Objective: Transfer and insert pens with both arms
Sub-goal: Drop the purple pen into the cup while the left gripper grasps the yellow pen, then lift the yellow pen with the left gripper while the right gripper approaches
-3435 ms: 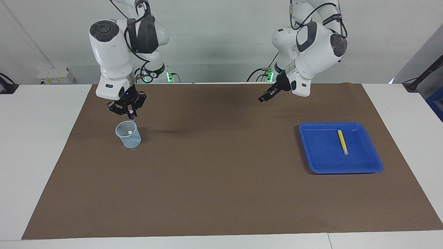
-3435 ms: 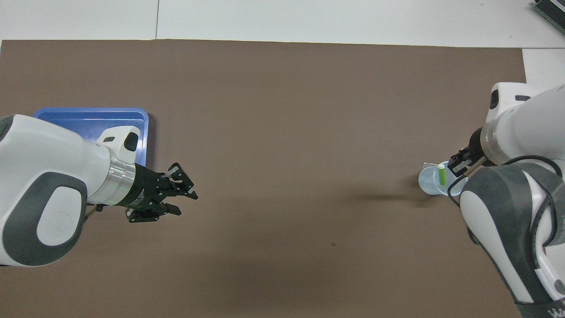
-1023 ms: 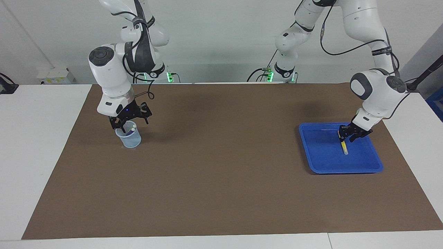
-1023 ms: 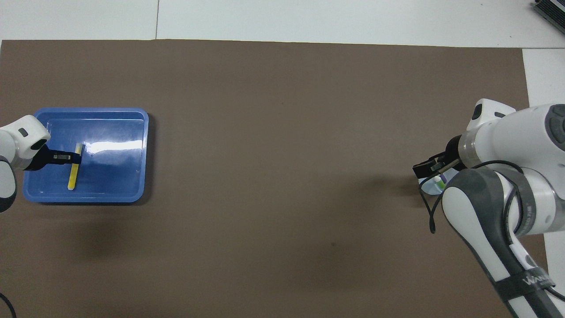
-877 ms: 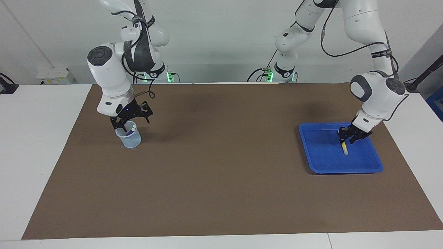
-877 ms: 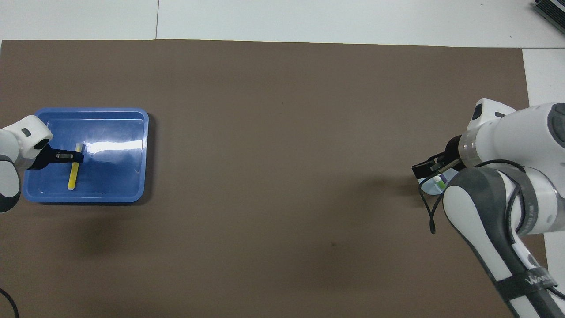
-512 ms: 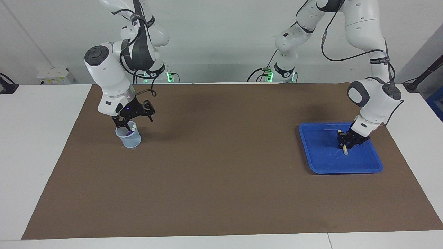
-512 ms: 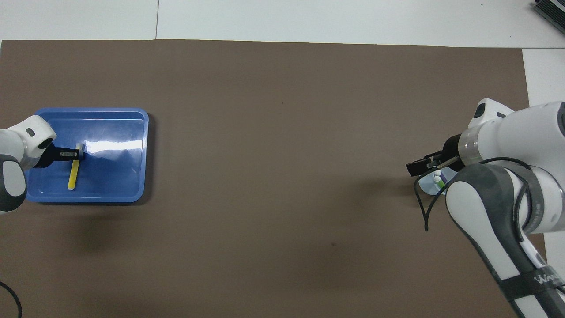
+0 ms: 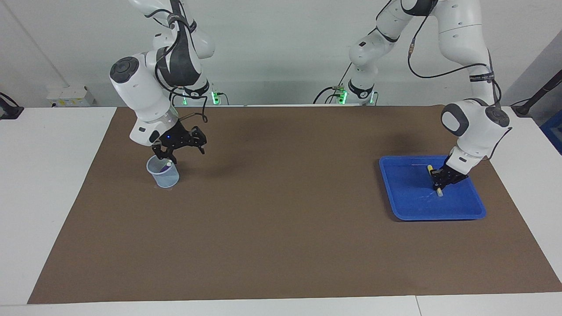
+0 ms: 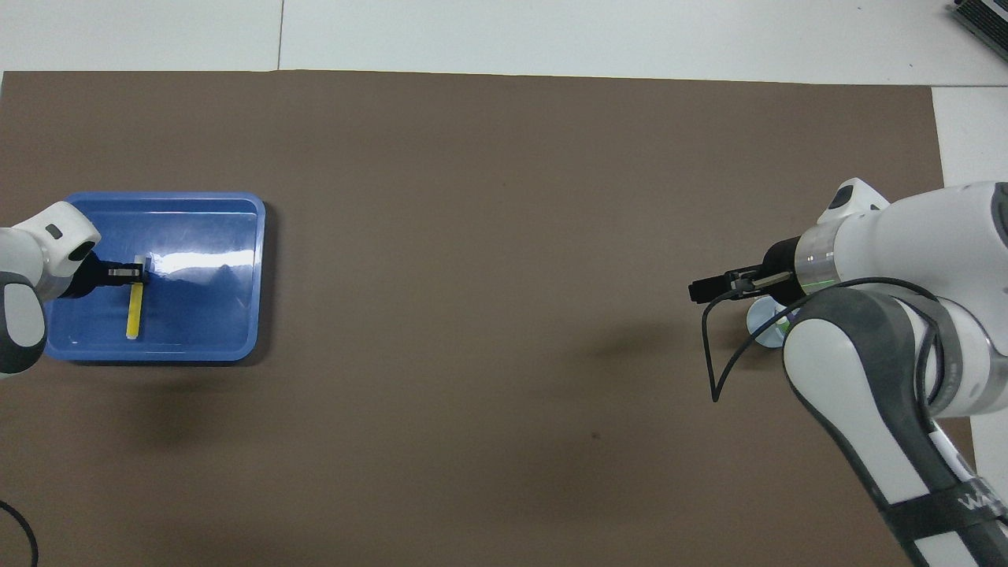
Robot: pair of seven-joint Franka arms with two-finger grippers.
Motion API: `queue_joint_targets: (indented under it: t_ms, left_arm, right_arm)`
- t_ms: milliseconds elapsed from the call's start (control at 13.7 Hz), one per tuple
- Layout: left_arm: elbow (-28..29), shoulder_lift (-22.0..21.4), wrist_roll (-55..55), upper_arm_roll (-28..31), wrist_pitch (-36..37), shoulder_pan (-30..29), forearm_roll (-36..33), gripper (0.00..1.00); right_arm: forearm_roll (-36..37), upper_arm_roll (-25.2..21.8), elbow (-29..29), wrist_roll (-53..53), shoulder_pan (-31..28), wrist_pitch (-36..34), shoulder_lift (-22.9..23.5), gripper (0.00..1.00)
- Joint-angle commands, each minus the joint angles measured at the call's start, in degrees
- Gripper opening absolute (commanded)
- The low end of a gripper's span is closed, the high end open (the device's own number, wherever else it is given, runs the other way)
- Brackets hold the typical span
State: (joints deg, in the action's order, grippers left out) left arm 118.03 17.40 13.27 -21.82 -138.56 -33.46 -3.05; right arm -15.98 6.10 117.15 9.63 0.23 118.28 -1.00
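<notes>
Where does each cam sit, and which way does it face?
Facing view: high across the table, looking at the robots; both white arms show, cut off at the top edge, left gripper down in the blue plastic tray, right gripper above the clear plastic cup.
Overhead view: high above the robots' end, looking steeply down; only forearms and grippers show.
Shared: tray, yellow marker pen, cup, brown mat, mirrored half a turn.
</notes>
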Motion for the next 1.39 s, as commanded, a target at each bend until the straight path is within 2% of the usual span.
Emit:
queue_joint_targets:
  t_ms: [0, 146, 292, 585, 804, 950, 1316]
  left_arm:
    - [-4.46, 0.36, -4.29, -0.06, 6.71, 1.29, -1.0, 0.0]
    - [-7.1, -0.43, -9.99, -0.32, 12.15, 2.87, -0.74, 0.0]
    - [-10.78, -1.22, -18.06, -1.11, 19.0, 4.89, 0.05, 0.0]
    - [-16.68, -1.75, -34.5, -5.67, 27.89, 5.95, 6.64, 0.0]
    - [-18.36, -2.89, -48.47, -10.07, 31.07, 5.86, 11.02, 0.0]
    - [-18.36, -4.47, -58.66, -12.53, 32.65, 5.95, 14.8, 0.0]
    - [-18.36, -7.38, -81.52, -18.24, 35.81, 5.87, 23.16, 0.0]
  right_arm:
    - [-1.95, 0.14, -0.08, -2.94, -0.41, 0.72, -0.23, 1.0]
    - [-2.65, 0.84, 0.0, -6.1, -0.14, 0.29, -0.49, 1.0]
    - [-8.6, 1.63, -0.08, -7.08, -0.14, 0.55, -0.49, 1.0]
    - [-13.18, 2.07, 0.0, -7.34, 0.56, 1.6, -0.58, 1.0]
    - [-14.08, 2.25, 0.0, -7.17, 0.56, 2.04, -0.49, 1.0]
    - [-17.75, 2.77, -0.26, -7.78, 3.09, 3.0, -0.49, 1.0]
    - [-20.23, 2.95, -4.64, -21.8, 8.9, 5.47, -0.23, 1.0]
